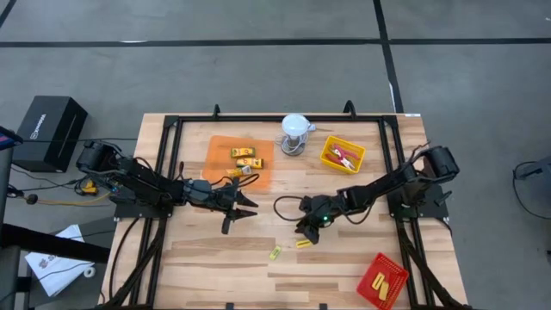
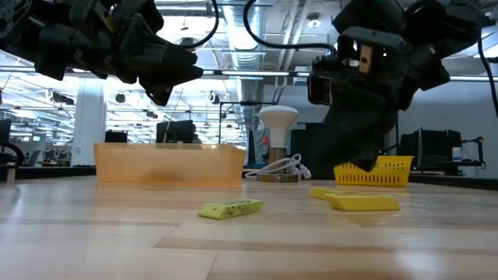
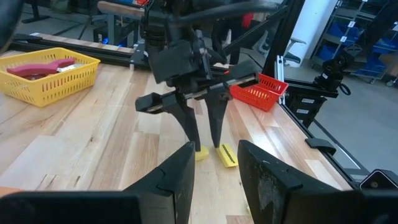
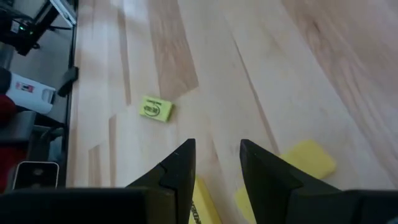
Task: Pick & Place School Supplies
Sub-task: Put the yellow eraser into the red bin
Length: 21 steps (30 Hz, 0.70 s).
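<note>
Overhead, you see a wooden table with both dark arms reaching toward its middle; the left gripper hangs above bare wood just beside the orange tray, its two fingers parted with nothing between them; the right gripper points down at the table near the centre, its fingers also spread a little and holding nothing.

Just below the right gripper's tips lie two yellow pieces; a flat yellow packet with a dark label lies touching or almost touching a small yellow block, and you cannot tell whether the fingertips rest on either; a second, greener-yellow packet lies alone a little nearer the front edge, apart from them.

Three more labelled yellow packets lie inside the orange tray; red-handled scissors sit in the yellow basket at the back right; a red basket near the front right corner holds more yellow pieces; a white domed object stands at the back between tray and yellow basket.
</note>
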{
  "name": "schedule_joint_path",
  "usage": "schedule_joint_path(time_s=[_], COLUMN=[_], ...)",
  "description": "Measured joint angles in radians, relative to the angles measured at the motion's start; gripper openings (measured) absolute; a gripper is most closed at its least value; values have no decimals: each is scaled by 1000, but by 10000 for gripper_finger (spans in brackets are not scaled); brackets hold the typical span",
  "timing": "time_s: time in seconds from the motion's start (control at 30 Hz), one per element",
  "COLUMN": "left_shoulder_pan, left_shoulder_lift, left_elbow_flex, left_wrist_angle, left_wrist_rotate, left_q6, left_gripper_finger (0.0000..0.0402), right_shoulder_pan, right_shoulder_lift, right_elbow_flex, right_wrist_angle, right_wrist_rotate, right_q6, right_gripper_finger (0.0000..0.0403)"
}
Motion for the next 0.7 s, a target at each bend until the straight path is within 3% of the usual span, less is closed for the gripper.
schedule_joint_path(time_s=[0.7], left_shoulder_pan=[0], left_shoulder_lift=[0], left_elbow_flex=[0], left_wrist_angle=[-2], left_wrist_rotate=[0], left_q6=[-3], left_gripper_finger=[117], right_shoulder_pan=[2], right_shoulder_lift=[4], right_elbow_flex=[-50], right_wrist_angle=[-22], right_wrist_rotate=[25], right_q6=[34], right_gripper_finger=[118])
